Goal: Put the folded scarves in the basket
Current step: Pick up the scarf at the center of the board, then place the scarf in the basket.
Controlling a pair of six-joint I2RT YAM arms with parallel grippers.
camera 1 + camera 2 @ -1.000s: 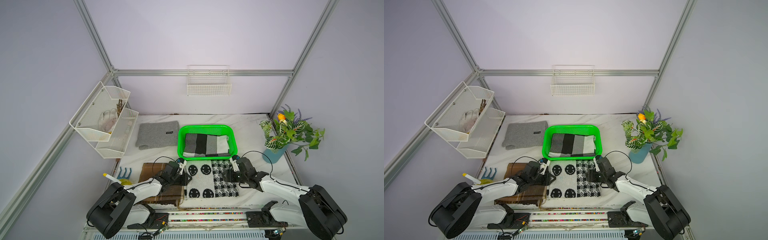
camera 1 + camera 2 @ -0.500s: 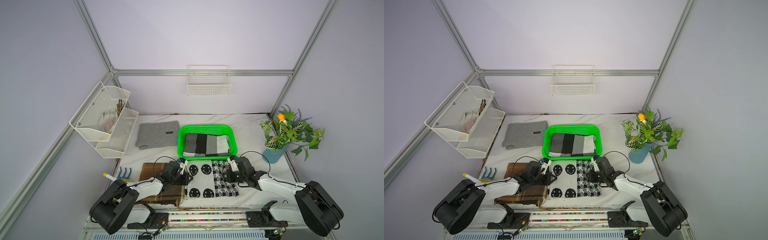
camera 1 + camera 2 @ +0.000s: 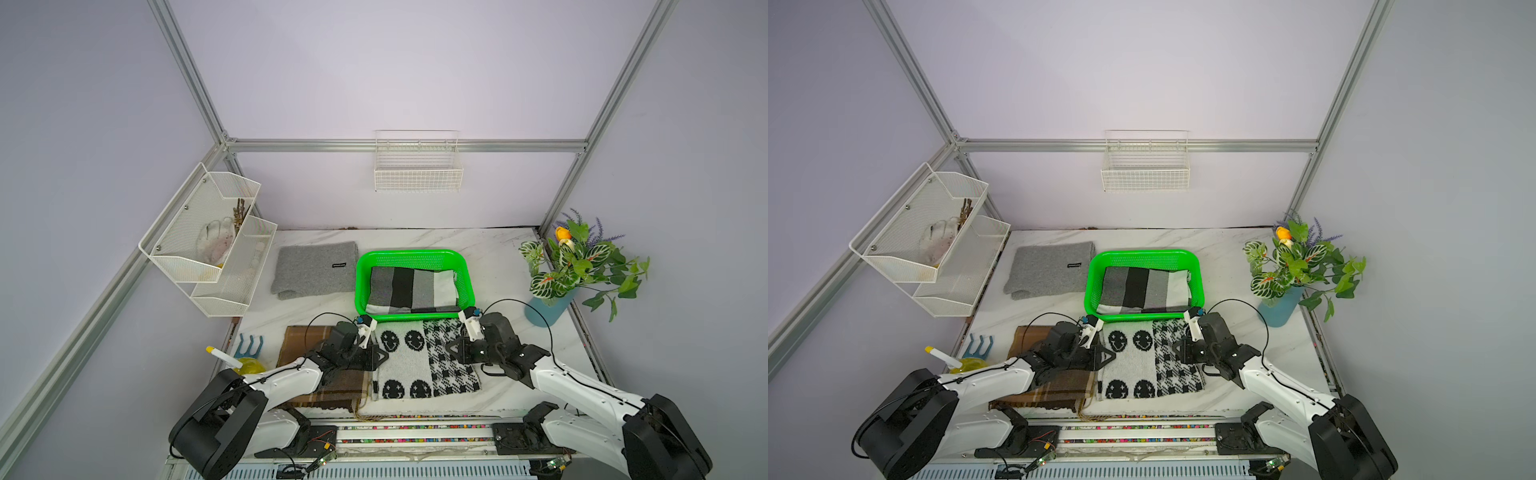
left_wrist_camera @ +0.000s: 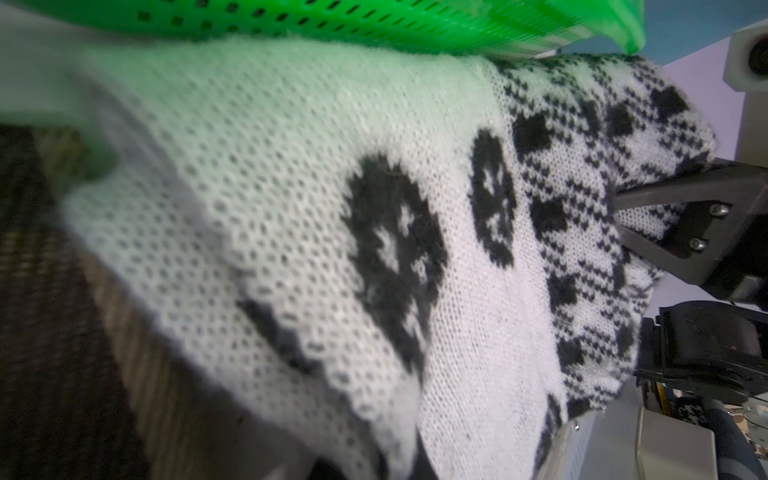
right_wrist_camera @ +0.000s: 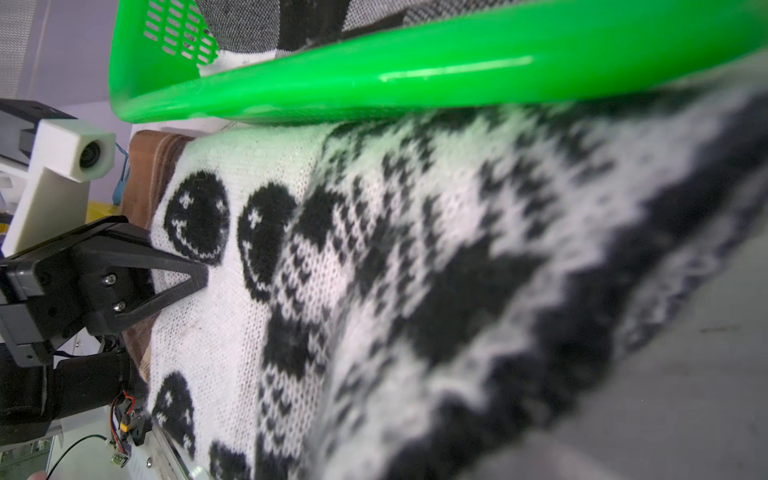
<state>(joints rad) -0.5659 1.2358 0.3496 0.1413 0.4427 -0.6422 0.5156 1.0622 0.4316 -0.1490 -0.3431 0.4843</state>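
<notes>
Pinching the folded black-and-white knitted scarf (image 3: 415, 365) tight, left gripper (image 3: 384, 358) and right gripper (image 3: 449, 347) had the bright green plastic basket (image 3: 360, 282) just beyond, toward the back edge of the tabletop (image 3: 498, 266).

Your left arm (image 3: 286, 380) and right arm (image 3: 582, 386) wear white shells on the long links, with bulky round black housings (image 3: 220, 424) at the base joints. The wrists are matte black, as are the left gripper (image 5: 201, 275) and right gripper (image 4: 619, 218). Their fingers taper to wedge points, and each carries two silver screws (image 4: 719, 210). A boxy white camera (image 5: 83, 151) with a round lens sits on each wrist. A thin black cable (image 3: 515, 301) arcs over each wrist, and red wires (image 5: 126, 401) show by the left arm.
</notes>
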